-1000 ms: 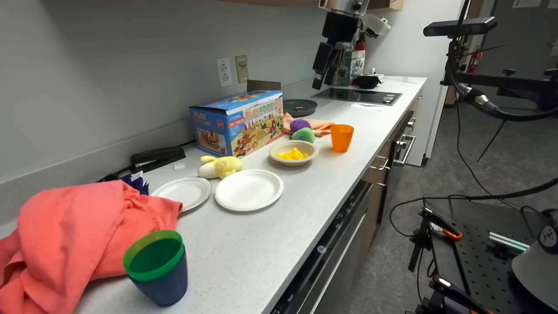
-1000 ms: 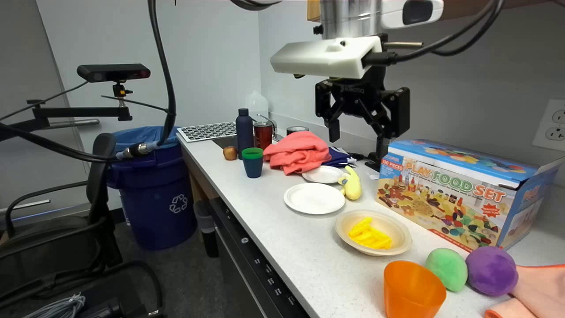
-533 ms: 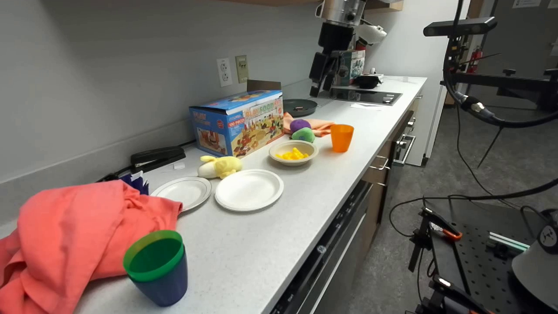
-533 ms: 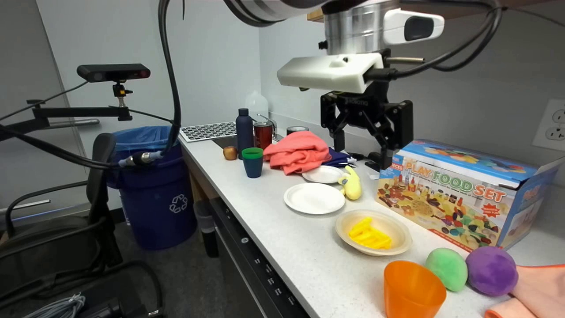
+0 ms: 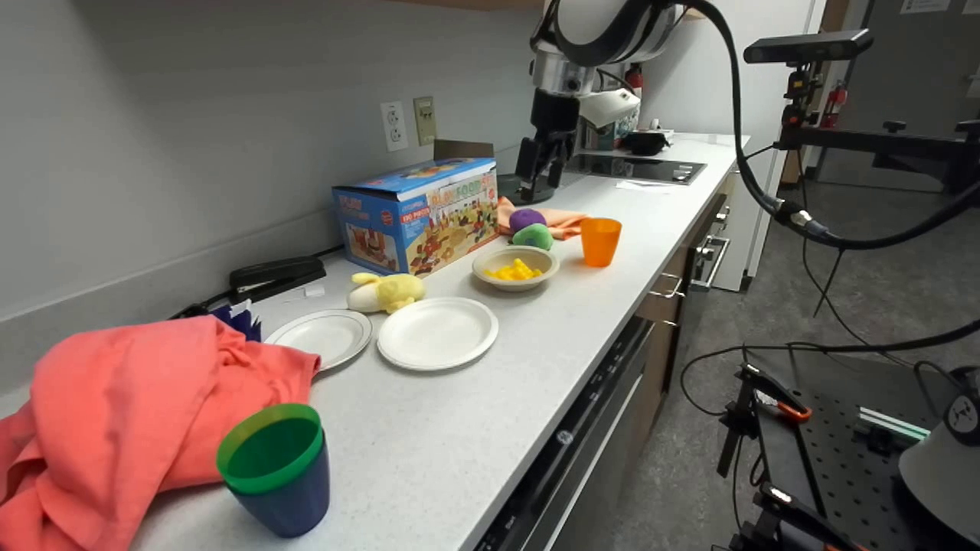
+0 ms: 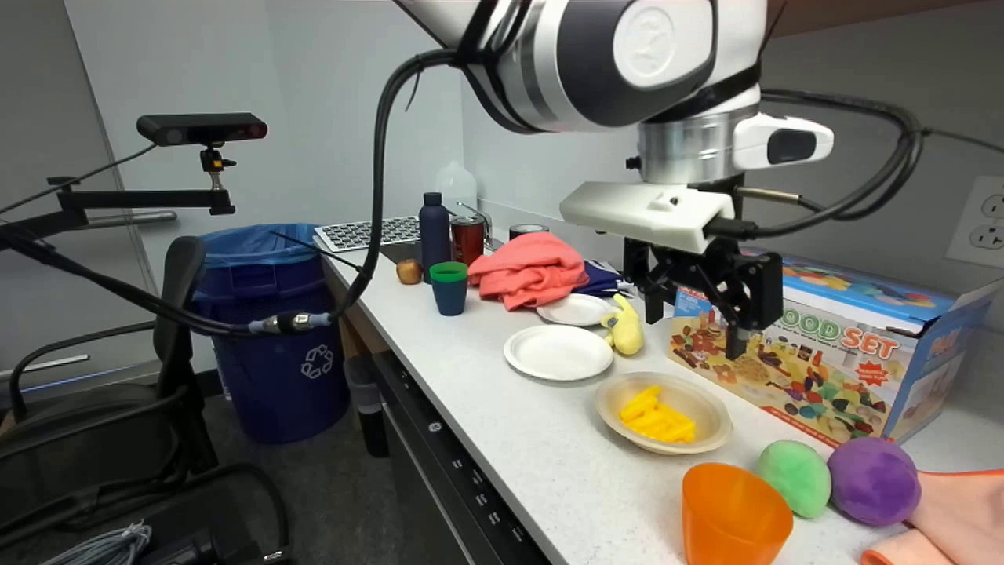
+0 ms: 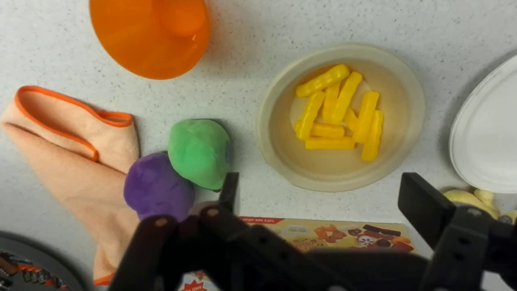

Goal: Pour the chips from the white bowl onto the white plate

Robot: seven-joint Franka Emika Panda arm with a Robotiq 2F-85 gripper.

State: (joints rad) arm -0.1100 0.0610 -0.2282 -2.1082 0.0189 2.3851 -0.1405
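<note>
On the pale speckled counter (image 7: 282, 24), wrist view, left to right, we note: a dark round dish (image 7: 50, 262), cut off at the corner, contents hard to make out; an orange cup (image 7: 149, 36), cropped at the top; a printed box (image 7: 323, 234), largely hidden by the gripper (image 7: 321, 190); the chips (image 7: 341, 105), heaped inside the white bowl (image 7: 335, 165); a pale yellow toy (image 7: 470, 197), partly masked; the white plate (image 7: 492, 133), cropped at right. We find the gripper spread wide, empty, hanging above the counter, clear of the bowl.
</note>
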